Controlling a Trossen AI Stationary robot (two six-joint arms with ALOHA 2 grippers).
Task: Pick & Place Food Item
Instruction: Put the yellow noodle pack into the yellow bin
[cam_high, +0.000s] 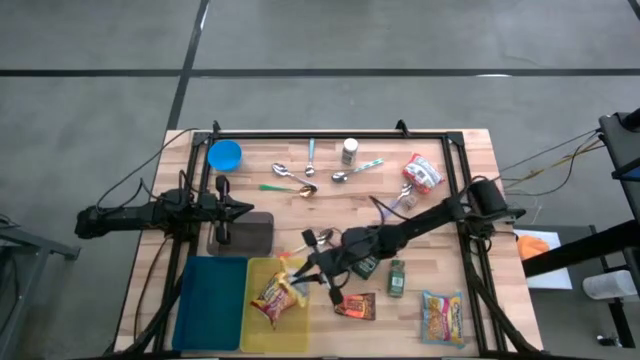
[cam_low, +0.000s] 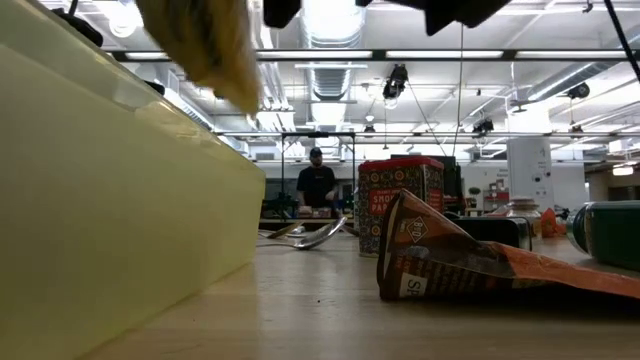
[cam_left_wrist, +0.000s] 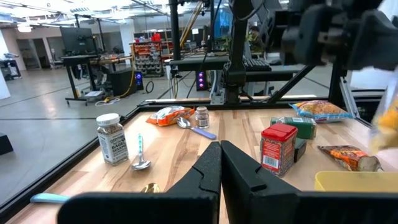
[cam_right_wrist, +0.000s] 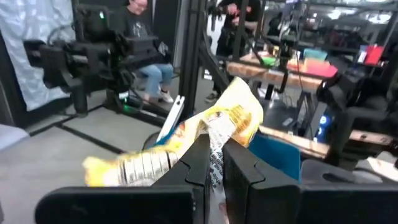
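Table (cam_high: 330, 215): light wood, black frame around it.
Trays: yellow tray (cam_high: 262, 330), blue tray (cam_high: 210, 300), side by side.
Far side: blue bowl (cam_high: 225, 155), spoons (cam_high: 295, 180), shaker jar (cam_high: 349, 150).
Right: red snack bag (cam_high: 423, 172), orange packet (cam_high: 355, 305), green tin (cam_high: 397, 278), chips bag (cam_high: 441, 317).

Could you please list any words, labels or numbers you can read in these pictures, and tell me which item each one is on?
"SMO…" in pale capitals, the rest cut off: on the red patterned tin in the low view.
"S…", a single clear letter on a white patch: on the brown snack packet beside that tin.
White label with print on the yellow snack bag in the right gripper: too blurred to read.
Spice jar label: too small to read.
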